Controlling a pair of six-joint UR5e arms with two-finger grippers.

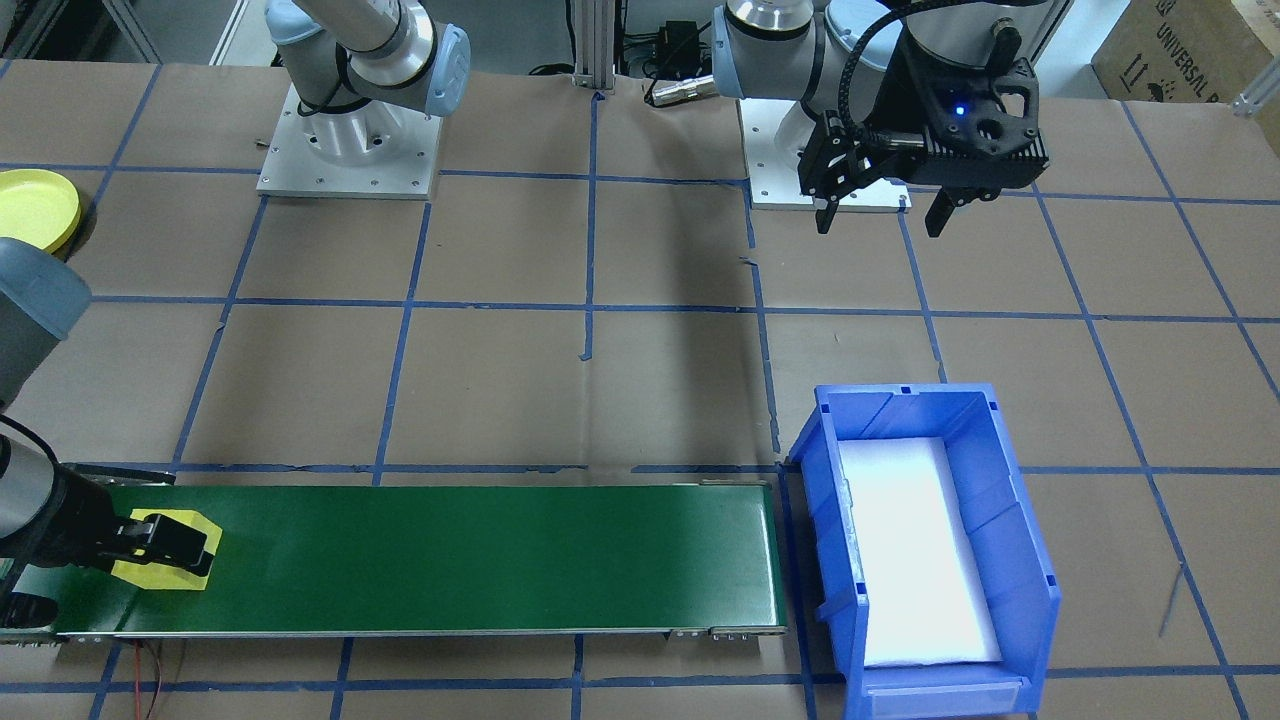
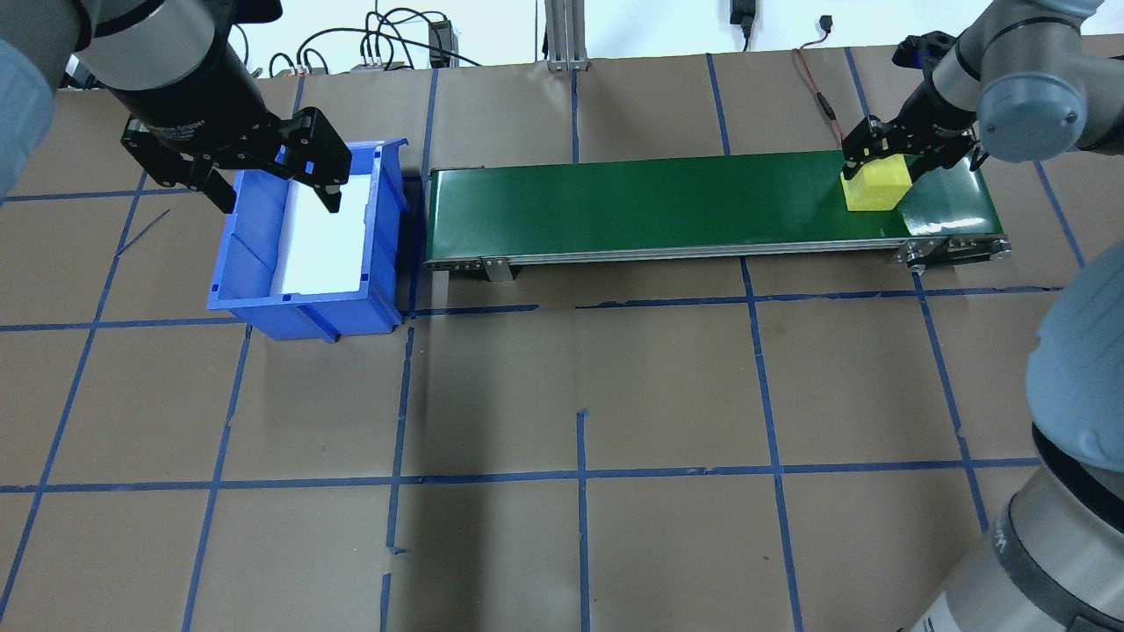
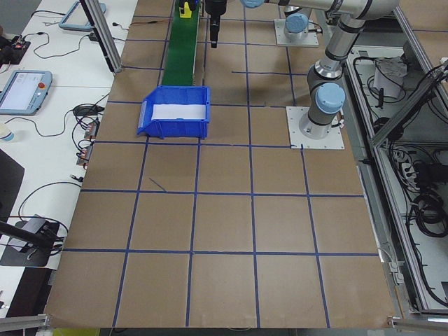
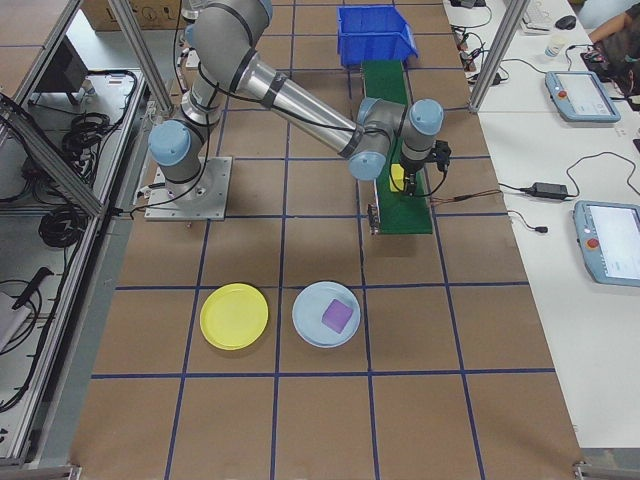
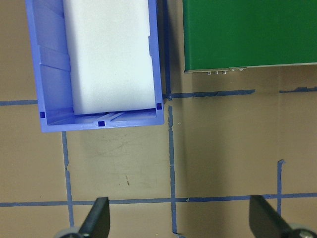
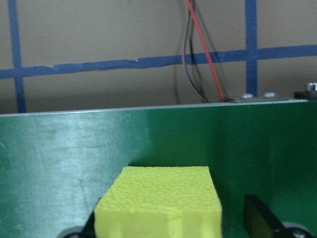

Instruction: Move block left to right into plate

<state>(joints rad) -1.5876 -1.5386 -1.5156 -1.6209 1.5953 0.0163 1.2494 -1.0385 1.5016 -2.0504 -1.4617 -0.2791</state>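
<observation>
A yellow foam block [image 2: 875,187] [image 6: 158,203] sits on the green conveyor belt [image 2: 659,197] at its end on my right. My right gripper [image 2: 882,171] [image 6: 168,228] is open and straddles the block. One finger is close against it, the other finger [image 6: 262,218] stands apart from it. The yellow plate [image 1: 35,205] [image 4: 233,316] lies bare on the table, well away from the belt. My left gripper [image 2: 272,175] [image 5: 181,223] hangs open and holds nothing, above the table beside the blue bin [image 2: 299,307].
The blue bin [image 1: 1010,480] with a white liner stands at the belt's other end. A pale blue plate [image 4: 305,325] holding a purple block [image 4: 337,317] lies next to the yellow plate. Red and black wires [image 6: 198,44] run past the belt's end.
</observation>
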